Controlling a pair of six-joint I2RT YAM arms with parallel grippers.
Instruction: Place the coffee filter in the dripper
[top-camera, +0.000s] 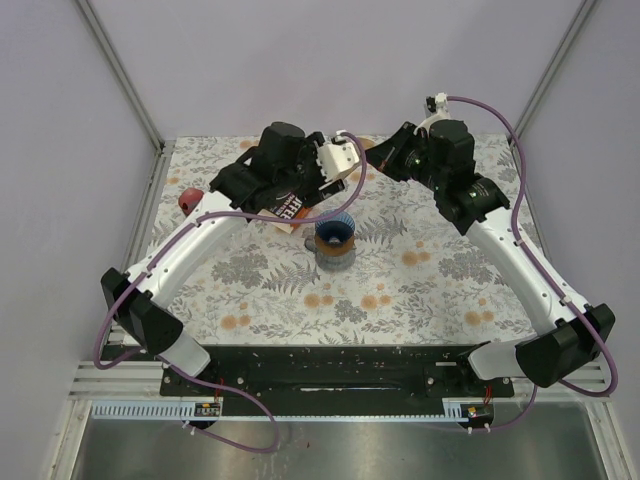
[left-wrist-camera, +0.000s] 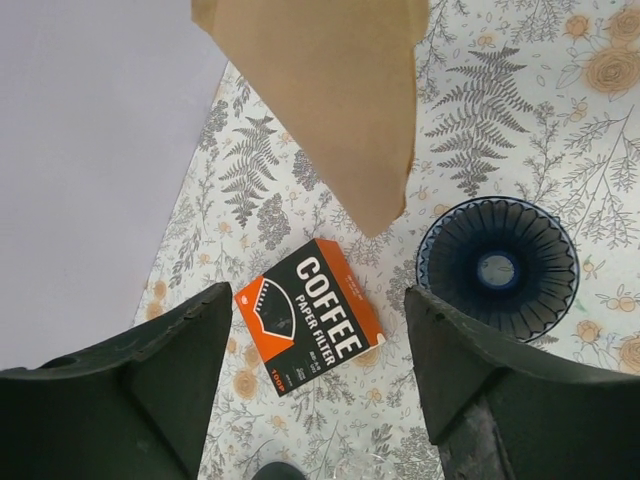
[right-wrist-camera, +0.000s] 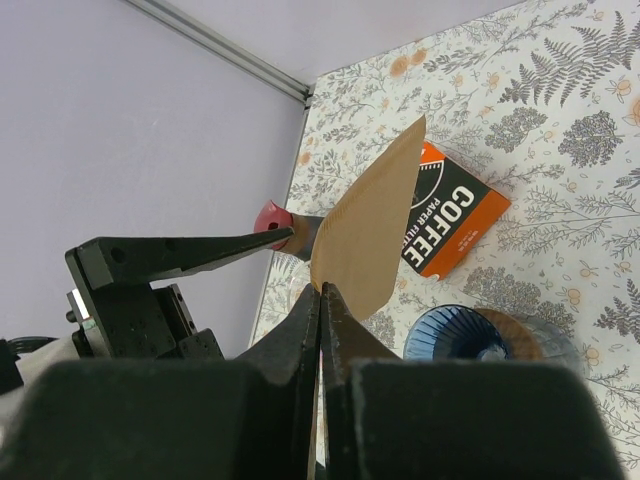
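Observation:
The brown paper coffee filter (right-wrist-camera: 370, 235) hangs in the air, pinched at its lower edge by my right gripper (right-wrist-camera: 321, 288), which is shut on it. In the left wrist view the filter (left-wrist-camera: 330, 100) fills the top, above and beyond my left gripper (left-wrist-camera: 318, 296), which stands open with nothing between its fingers (left-wrist-camera: 160, 380). The blue ribbed dripper (top-camera: 335, 234) sits on a cup mid-table with nothing in it; it also shows as the dripper (left-wrist-camera: 497, 268) and the dripper (right-wrist-camera: 465, 335) in the wrist views, below and beside the filter.
An orange and black coffee filter box (left-wrist-camera: 310, 315) lies flat on the floral tablecloth (top-camera: 420, 290), just left of the dripper. A red-topped object (top-camera: 190, 200) stands near the left edge. Grey walls and metal rails (top-camera: 145, 215) close in the table.

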